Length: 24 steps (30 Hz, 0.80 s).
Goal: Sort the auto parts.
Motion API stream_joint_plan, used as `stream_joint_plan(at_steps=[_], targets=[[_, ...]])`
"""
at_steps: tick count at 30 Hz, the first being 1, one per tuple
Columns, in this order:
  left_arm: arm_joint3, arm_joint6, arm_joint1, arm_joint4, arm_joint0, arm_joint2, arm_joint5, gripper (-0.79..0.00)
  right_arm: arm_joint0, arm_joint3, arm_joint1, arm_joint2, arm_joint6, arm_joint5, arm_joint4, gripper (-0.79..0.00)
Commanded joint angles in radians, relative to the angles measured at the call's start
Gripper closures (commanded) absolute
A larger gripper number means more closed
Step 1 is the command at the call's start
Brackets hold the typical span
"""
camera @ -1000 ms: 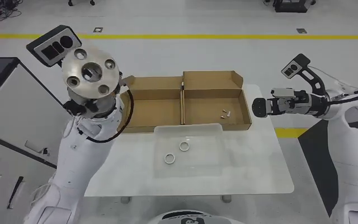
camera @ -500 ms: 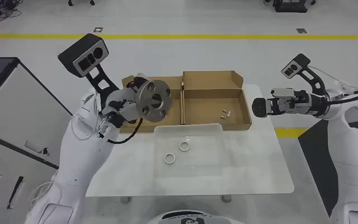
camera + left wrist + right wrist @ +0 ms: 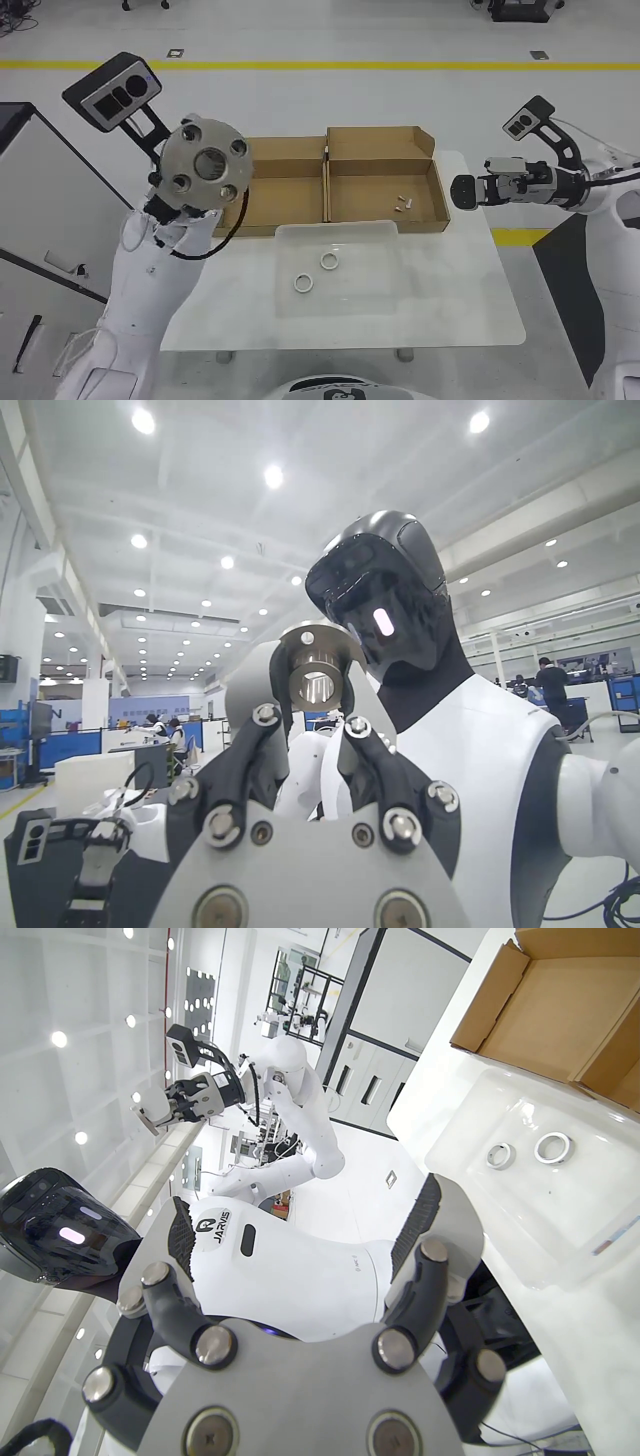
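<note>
Resting: two rings (image 3: 303,284) in tray (image 3: 385,302), small parts (image 3: 402,204) in cardboard box (image 3: 380,144).

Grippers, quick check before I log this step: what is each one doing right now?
Left gripper: shut on the flanged metal hub.
Right gripper: open, holding nothing.

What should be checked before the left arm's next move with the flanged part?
1. Grip: left gripper shut on the flanged part: ok.
2. Part positioned over a box: cannot tell; it is held high near the left box.
3. Left box floor free where visible: ok.
4. Right gripper open, off the side of the table: ok.
5. Clear tray emptied: not ok; two rings lie in it.
</note>
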Motion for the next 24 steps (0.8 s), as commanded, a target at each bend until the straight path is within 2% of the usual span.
stream_joint_plan(at_steps=[1,8,12,19,24], targets=[[0.012,0.000,0.006,0.070,0.000,0.004,0.000,0.000,0.000,0.000,0.000,0.000,0.000,0.000,0.000,-0.785],[0.032,-0.024,0.036,0.251,-0.014,0.007,0.024,0.000,0.000,0.000,0.000,0.000,0.000,0.000,0.000,-0.785],[0.025,0.003,0.040,0.159,-0.013,0.022,0.000,0.000,0.000,0.000,0.000,0.000,0.000,0.000,0.000,-0.785],[-0.021,0.000,0.012,-0.089,-0.009,0.019,0.000,0.000,0.000,0.000,0.000,0.000,0.000,0.000,0.000,-0.785],[-0.013,0.000,-0.003,-0.086,-0.014,0.026,0.000,0.000,0.000,0.000,0.000,0.000,0.000,0.000,0.000,-0.785]])
